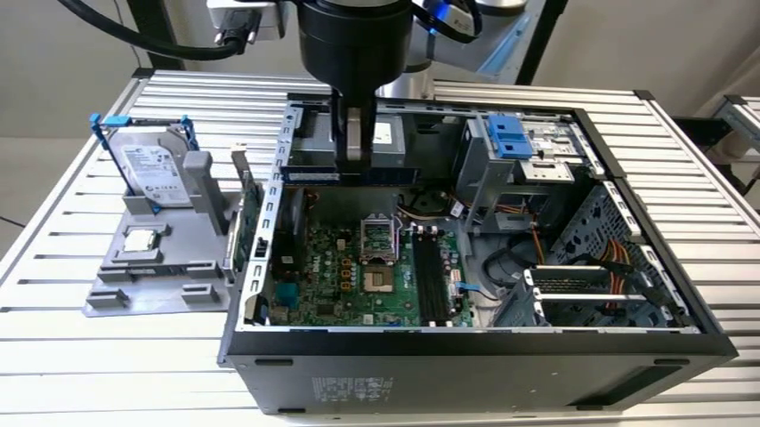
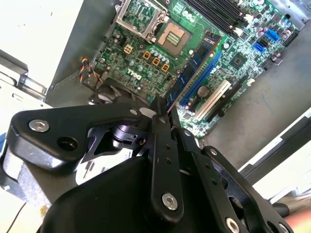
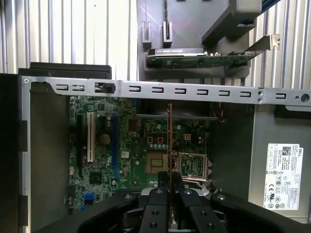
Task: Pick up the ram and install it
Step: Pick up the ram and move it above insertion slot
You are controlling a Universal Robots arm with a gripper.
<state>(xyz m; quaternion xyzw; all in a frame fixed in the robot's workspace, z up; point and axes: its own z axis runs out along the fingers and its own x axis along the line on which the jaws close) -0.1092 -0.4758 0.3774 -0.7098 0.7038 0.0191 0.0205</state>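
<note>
Ram (image 3: pixel 169 141) held edge-on in gripper (image 3: pixel 169 187), over open PC case (image 1: pixel 475 365).
Fingers clamped shut on stick's middle. In first wrist view it hangs above mobo (image 3: pixel 141 126), beside CPU socket (image 3: pixel 158 162), not seated in any slot. Hard drive (image 1: pixel 155 169) stands outside case, at exterior view's left.

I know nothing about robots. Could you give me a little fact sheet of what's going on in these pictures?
hand: shut on the ram
ram: held on edge above the motherboard, not in a slot
computer case: lying open, side panel off
hard drive: upright in a grey stand, at the exterior view's left of the case
green card: on edge in the same stand
</note>
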